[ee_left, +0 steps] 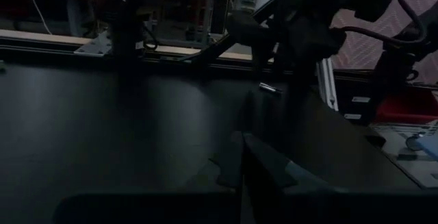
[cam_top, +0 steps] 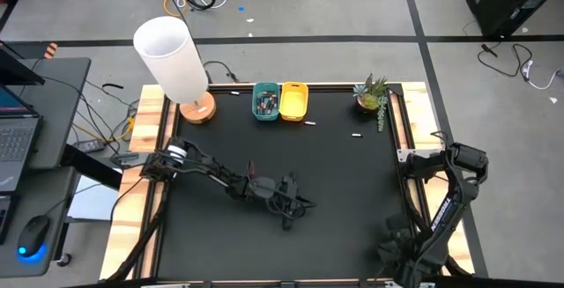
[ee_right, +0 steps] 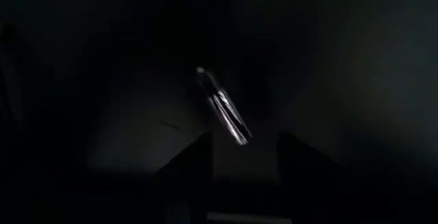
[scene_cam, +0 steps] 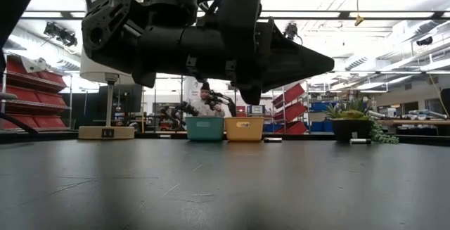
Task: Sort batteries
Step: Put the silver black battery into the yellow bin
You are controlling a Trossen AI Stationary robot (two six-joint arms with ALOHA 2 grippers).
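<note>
Two small batteries lie loose on the black table, one (cam_top: 310, 123) by the yellow bin (cam_top: 293, 100) and one (cam_top: 356, 136) nearer the plant; both show in the low view (scene_cam: 273, 140) (scene_cam: 358, 141). More cells sit in the teal bin (cam_top: 264, 103). My left gripper (cam_top: 287, 203) hovers over the table's middle, shut (ee_left: 239, 157), with nothing seen in it. My right gripper (cam_top: 394, 235) is low at the table's near right corner, open (ee_right: 244, 140). A slim shiny cylinder (ee_right: 222, 107) lies just past its fingertips; I see no touch.
A white lamp on a wooden base (cam_top: 176, 59) stands at the far left corner and a potted plant (cam_top: 372, 94) at the far right. Both bins sit at the far edge (scene_cam: 204, 128) (scene_cam: 245, 128). A person is in the room beyond (scene_cam: 205, 102).
</note>
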